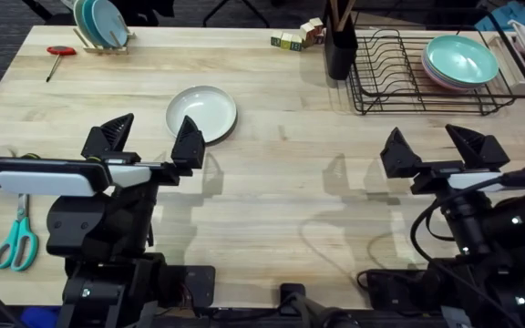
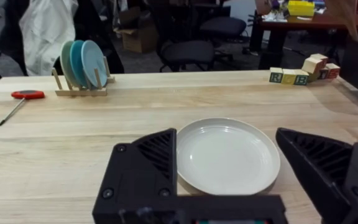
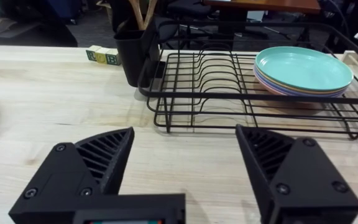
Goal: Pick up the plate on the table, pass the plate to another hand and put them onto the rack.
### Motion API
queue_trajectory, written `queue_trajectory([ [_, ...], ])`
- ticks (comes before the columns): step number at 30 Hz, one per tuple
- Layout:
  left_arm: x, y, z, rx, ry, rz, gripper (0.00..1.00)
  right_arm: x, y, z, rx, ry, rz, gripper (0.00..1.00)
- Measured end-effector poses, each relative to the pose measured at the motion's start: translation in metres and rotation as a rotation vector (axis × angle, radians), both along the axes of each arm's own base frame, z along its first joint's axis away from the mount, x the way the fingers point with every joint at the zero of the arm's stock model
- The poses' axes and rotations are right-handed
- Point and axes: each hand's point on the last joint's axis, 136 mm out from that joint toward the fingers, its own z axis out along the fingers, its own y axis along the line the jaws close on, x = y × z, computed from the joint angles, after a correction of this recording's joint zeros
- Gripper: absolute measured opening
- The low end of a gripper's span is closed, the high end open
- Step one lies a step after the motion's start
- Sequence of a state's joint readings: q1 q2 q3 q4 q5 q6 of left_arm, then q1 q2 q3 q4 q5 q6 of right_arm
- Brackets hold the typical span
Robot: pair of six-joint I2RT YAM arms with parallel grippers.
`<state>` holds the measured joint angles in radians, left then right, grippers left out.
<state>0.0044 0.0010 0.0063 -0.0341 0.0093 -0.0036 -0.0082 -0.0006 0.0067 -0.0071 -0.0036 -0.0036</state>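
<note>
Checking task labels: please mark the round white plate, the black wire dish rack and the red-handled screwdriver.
round white plate [image 1: 201, 111], overhead view, its centre
black wire dish rack [image 3: 229, 74], right wrist view, slot wires
red-handled screwdriver [image 2: 28, 94], left wrist view, handle

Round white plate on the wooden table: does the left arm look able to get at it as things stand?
Probably yes. The left gripper is open and faces the round white plate, which lies flat on bare wooden table with nothing between them.

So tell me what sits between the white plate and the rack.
In the overhead view, bare table runs from the plate toward the rack, until a black cup of utensils standing against the rack's near end.
</note>
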Motion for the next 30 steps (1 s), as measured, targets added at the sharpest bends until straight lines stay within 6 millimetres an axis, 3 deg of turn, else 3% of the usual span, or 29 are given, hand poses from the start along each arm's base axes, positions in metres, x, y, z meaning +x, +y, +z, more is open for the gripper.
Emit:
queue_trajectory([
  [6, 0.0, 0.0, -0.01, 0.002, 0.04, 0.0, 0.993, -0.001, -0.001, -0.004, 0.0, 0.018, -0.002, 0.994],
  [24, -0.001, 0.0, -0.011, 0.004, 0.044, 0.002, 0.992, -0.001, -0.001, -0.004, 0.012, 0.021, -0.006, 0.995],
  [30, -0.007, 0.0, -0.009, -0.002, 0.117, 0.003, 0.991, -0.015, -0.001, -0.014, 0.034, 0.174, -0.01, 0.994],
])
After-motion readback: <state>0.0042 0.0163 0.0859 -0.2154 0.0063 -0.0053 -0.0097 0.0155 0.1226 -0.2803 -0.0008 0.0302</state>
